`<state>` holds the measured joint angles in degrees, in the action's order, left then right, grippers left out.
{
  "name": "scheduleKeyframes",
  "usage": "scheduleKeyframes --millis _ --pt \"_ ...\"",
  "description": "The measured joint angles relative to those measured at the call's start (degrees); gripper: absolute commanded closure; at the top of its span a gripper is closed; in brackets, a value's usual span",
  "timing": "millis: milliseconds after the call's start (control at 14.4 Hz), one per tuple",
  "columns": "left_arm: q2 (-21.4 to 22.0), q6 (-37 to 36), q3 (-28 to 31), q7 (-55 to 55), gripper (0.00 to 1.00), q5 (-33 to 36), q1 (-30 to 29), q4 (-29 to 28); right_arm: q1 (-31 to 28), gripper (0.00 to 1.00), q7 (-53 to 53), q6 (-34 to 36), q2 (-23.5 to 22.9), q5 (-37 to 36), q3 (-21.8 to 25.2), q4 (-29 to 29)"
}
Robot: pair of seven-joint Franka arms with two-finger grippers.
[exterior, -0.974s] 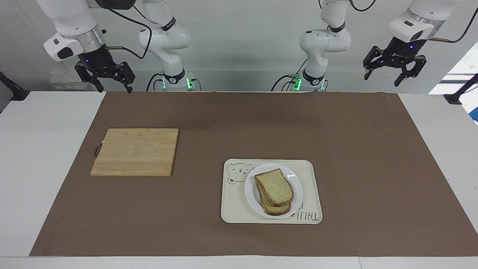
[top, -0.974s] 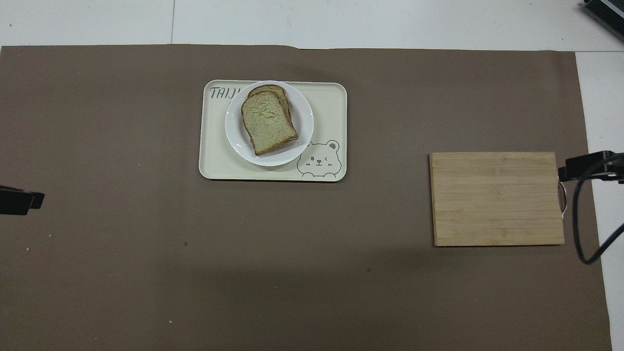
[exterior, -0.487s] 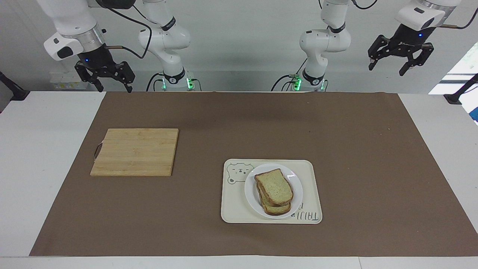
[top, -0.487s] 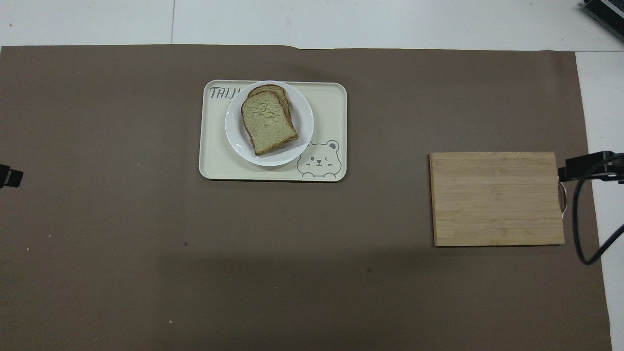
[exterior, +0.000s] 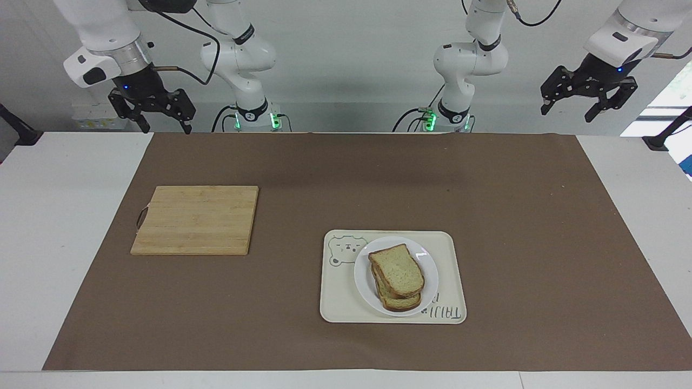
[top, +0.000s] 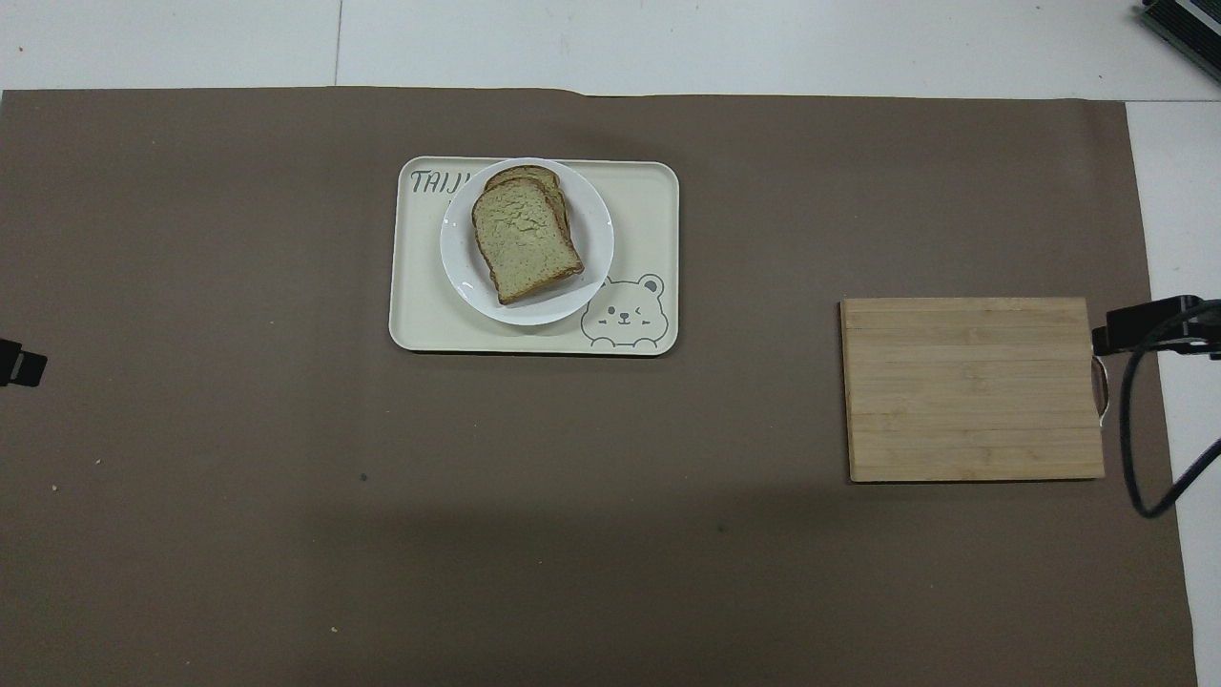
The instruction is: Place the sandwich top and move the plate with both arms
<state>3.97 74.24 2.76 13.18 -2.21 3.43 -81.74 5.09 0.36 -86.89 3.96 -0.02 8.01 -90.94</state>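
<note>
The sandwich top (exterior: 397, 270) (top: 525, 239), a pale speckled slice with a brown crust, lies on a stacked sandwich on the white plate (exterior: 430, 267) (top: 593, 224). The plate sits on a cream bear-print tray (exterior: 450, 254) (top: 653, 205). My left gripper (exterior: 585, 108) hangs open and empty, high above the table edge by the robots at the left arm's end. My right gripper (exterior: 165, 127) hangs open and empty above the same edge at the right arm's end. Neither gripper is close to the plate.
A wooden cutting board (exterior: 197, 219) (top: 973, 386) with a small handle lies on the brown mat toward the right arm's end, nearer to the robots than the tray. A black cable loops beside it in the overhead view.
My left gripper has drawn outward toward the left arm's end of the table, staying open. The right arm, the sandwich, plate and board have not moved.
</note>
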Motion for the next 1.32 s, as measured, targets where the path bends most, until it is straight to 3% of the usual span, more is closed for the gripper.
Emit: scheduleKeyframes --millis 487,904,1322 --pt "1.0 0.5 -0.2 0.0 0.0 0.0 0.0 -1.5 0.0 0.0 0.0 0.0 0.0 0.0 0.0 0.0" --pt "0.8 5.8 -0.4 0.0 0.0 0.0 0.0 -1.7 0.0 0.0 0.0 0.0 0.0 0.0 0.0 0.0" --pt "0.7 4.8 -0.5 -2.3 0.0 0.0 0.0 -1.8 0.0 0.0 0.0 0.0 0.0 0.0 0.0 0.0"
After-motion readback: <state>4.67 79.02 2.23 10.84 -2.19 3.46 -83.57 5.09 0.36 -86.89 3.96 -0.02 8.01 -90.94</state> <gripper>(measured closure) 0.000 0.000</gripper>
